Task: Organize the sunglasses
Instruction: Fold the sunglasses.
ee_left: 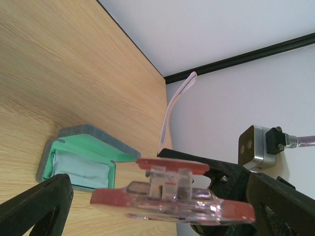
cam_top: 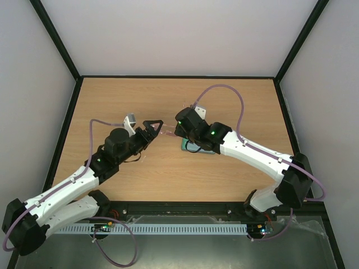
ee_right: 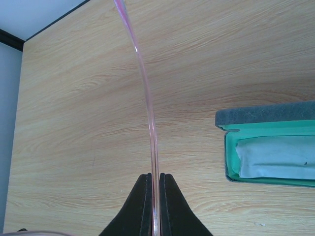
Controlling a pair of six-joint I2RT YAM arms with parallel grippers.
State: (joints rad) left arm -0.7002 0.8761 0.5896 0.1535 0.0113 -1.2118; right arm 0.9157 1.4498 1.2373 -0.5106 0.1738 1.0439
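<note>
Above the middle of the tabletop (ee_right: 74,123), the sunglasses (ee_left: 172,199) hang in the air. The right gripper (ee_right: 155,194) is pinched shut on one slim arm. The left gripper (cam_top: 157,128) stands wide open, a finger either side of the lens front. Just beneath lies the open case (ee_right: 266,114), mint-lined, with a light blue cloth (ee_right: 275,157) inside.

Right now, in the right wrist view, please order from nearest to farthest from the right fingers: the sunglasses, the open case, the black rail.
1. sunglasses: their arm is pinched between the right fingers.
2. open case: lying off to the right.
3. black rail: far off, top left corner.
</note>
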